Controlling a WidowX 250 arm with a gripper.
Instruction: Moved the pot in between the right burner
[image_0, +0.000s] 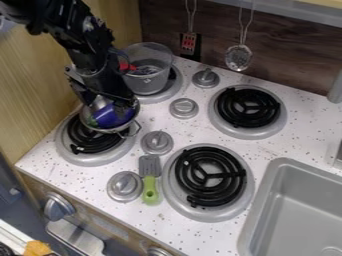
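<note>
The fingers are at the pot over a burner; opening and hold I cannot tell.

open room over right burners, knobs alongside

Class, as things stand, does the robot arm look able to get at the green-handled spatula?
Probably yes, once its claw leaves the metal pot: nothing lies over the spatula, though a knob and the burner close beside it could make a sideways approach tight.
</note>
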